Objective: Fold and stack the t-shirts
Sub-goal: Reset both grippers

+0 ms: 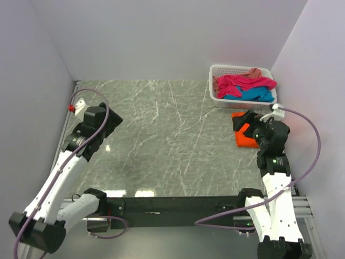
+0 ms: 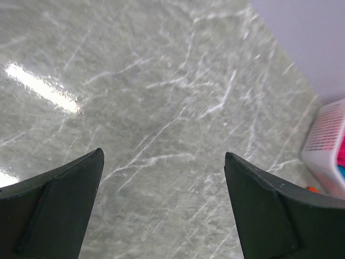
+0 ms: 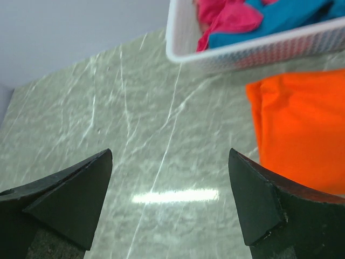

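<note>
Orange t-shirt [image 1: 247,141] is sitting on the counter [image 1: 161,135] as a compact folded-looking patch, far right side, just beside the near wall of the white basket [image 1: 213,93]. Can't tell if the two actually touch. In the top view part of it is hidden under the right arm's wrist.

The other 3 are all in the basket, in a heap: magenta t-shirt [image 1: 242,83] draped across the top, turquoise t-shirt [image 1: 254,96] under it toward the near right corner, and a bit of the salmon t-shirt [image 1: 255,72] poking up at the back rim.

Right end effector [image 3: 170,154]: fingers wide apart w/ nothing between them, just bare marble. From its wrist cam the orange cloth is off to the right of the fingers, not btwn them, and the basket is ahead of it. No finger is brushing the cloth.

Left end effector [image 2: 164,156]: also spread apart and holding nothing, over bare counter on the left side, well apart from all the shirts. Its wrist cam only catches a corner of the basket at the far right edge
</note>
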You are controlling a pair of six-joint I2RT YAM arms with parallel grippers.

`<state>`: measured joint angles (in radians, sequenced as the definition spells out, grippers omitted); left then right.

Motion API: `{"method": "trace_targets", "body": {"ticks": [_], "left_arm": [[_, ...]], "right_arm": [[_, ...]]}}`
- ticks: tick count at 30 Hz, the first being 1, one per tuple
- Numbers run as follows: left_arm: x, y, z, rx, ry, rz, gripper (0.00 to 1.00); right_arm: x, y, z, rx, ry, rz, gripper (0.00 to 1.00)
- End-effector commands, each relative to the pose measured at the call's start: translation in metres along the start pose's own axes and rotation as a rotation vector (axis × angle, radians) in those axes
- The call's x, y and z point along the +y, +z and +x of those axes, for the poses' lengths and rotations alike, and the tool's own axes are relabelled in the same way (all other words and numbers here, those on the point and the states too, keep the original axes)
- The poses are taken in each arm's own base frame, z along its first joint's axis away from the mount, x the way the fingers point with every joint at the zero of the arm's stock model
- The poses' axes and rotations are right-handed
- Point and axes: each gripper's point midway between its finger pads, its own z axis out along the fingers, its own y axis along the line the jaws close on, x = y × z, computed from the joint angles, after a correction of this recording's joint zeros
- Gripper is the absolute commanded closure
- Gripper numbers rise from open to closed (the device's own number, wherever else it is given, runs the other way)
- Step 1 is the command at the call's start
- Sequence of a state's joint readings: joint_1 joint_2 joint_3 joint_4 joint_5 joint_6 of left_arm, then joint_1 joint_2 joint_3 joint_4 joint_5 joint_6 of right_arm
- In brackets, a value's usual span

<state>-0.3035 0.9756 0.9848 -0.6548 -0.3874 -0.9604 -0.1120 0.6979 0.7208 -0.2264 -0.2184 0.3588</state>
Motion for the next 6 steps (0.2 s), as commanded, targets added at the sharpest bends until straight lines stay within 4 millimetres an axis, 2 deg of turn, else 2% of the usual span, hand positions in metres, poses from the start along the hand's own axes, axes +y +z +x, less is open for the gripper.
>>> {"method": "trace_targets", "body": {"ticks": [1,6], "left_arm": [[0.0056,-0.0194,-0.0214,-0.109,-0.060,0.017,0.01],[0.0054,-0.0276,-0.0252,-0.116,-0.065,0.029,0.01]], "right_arm": [[0.0147,-0.0101,0.0078,-0.004,0.002,-0.096,0.06],[0.0116,-0.0165,0.0100,-0.010,-0.013,-0.082,0.05]]}}
